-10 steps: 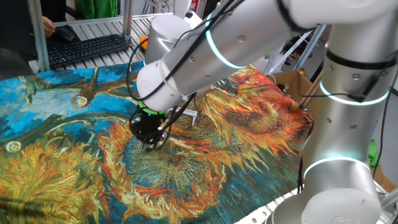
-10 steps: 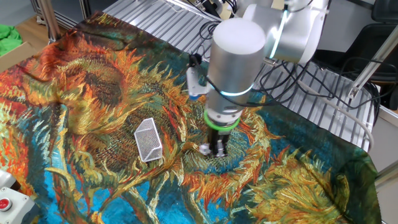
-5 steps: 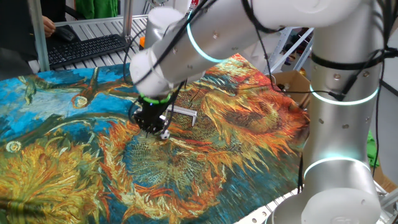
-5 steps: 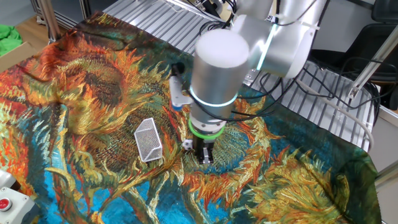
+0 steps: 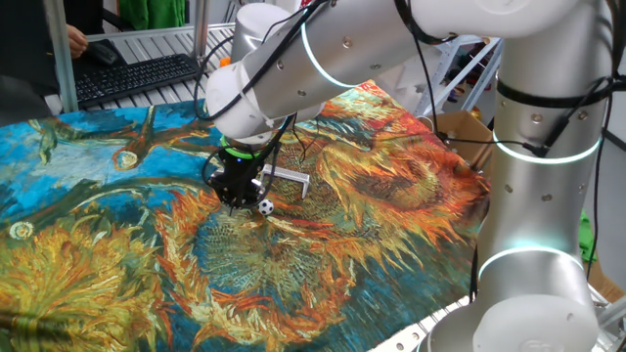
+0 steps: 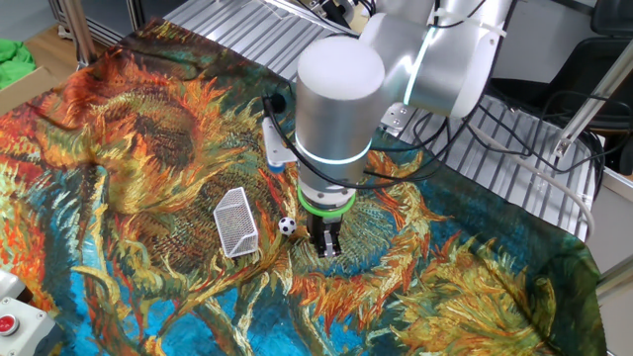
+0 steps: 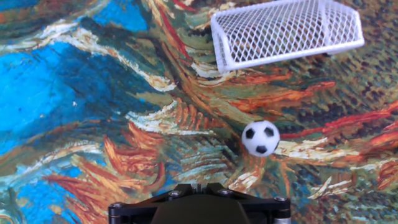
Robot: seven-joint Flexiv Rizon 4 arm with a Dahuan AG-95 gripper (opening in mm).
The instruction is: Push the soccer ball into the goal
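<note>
The soccer ball (image 7: pixel 260 137), white with black patches, lies free on the painted cloth. It also shows in one fixed view (image 5: pixel 265 206) and in the other fixed view (image 6: pixel 287 225). The goal (image 7: pixel 286 31), a white mesh frame, stands a few ball-widths beyond the ball; it also shows in both fixed views (image 5: pixel 290 177) (image 6: pixel 235 222). My gripper (image 6: pixel 328 247) is shut and empty, tips down just above the cloth, close beside the ball on the side away from the goal. It also shows in both fixed views (image 5: pixel 235 201) and at the bottom edge of the hand view (image 7: pixel 199 186).
The table is covered by a sunflower-print cloth (image 6: pixel 148 129). A black keyboard (image 5: pixel 137 76) lies at the back. A cardboard box (image 5: pixel 460 132) stands past the cloth's edge. A red button (image 6: pixel 6 323) sits at one corner. Cables (image 6: pixel 465 129) lie on the metal slats.
My gripper has moved across the cloth toward the goal. The ball, earlier tight against the fingertips, now lies apart from them, nearer the goal.
</note>
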